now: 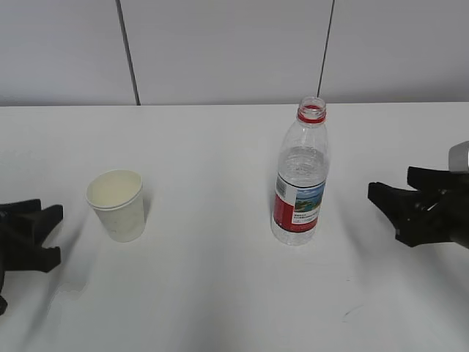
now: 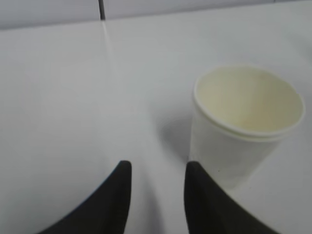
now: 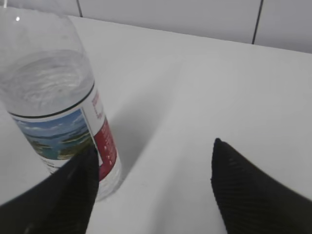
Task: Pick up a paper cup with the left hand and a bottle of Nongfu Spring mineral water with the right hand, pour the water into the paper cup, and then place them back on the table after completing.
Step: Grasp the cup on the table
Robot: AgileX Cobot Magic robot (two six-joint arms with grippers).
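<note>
In the exterior view the left tool (image 1: 45, 233) is cut off by the left edge, so its arm is out of sight, and the right tool (image 1: 388, 204) runs off the right edge. The right wrist view crops the bottle (image 3: 53, 107) at the top and left, hiding its neck. The label's print is too small to read. The left wrist view is soft, blurring the paper cup (image 2: 243, 126).

Cup (image 1: 116, 204) left on table (image 1: 220, 293), bottle (image 1: 300, 176) right (both upright, well apart); grippers flank.
</note>
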